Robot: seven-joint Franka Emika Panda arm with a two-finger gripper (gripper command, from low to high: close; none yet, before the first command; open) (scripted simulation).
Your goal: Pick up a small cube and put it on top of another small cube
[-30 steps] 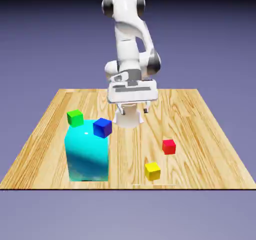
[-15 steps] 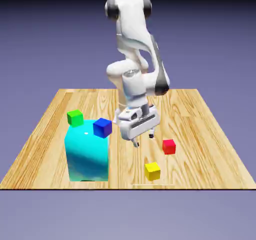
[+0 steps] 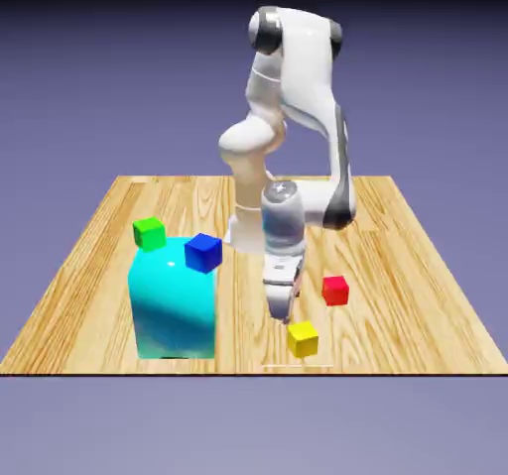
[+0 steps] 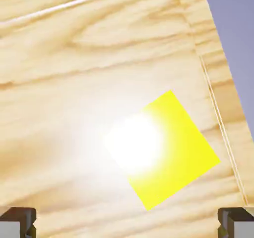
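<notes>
Four small cubes plus cyan block (image 3: 174,299), no containers. Left to right: green cube (image 3: 150,233), blue cube (image 3: 203,252), my gripper (image 3: 283,314) spread wide, empty, just above yellow cube (image 3: 304,339) near table (image 3: 417,295) front edge. Looked rigid, light; I'd pinch opposite flat faces.

Table (image 3: 397,255): light wood-grain top; also fills most of the hand view.
Large cyan block (image 3: 174,304): stands on the table at the exterior view's left.
Green cube (image 3: 150,233): at the block's far-left top corner.
Blue cube (image 3: 203,253): at the block's top right corner.
Backdrop (image 3: 99,86): plain blue-violet.
</notes>
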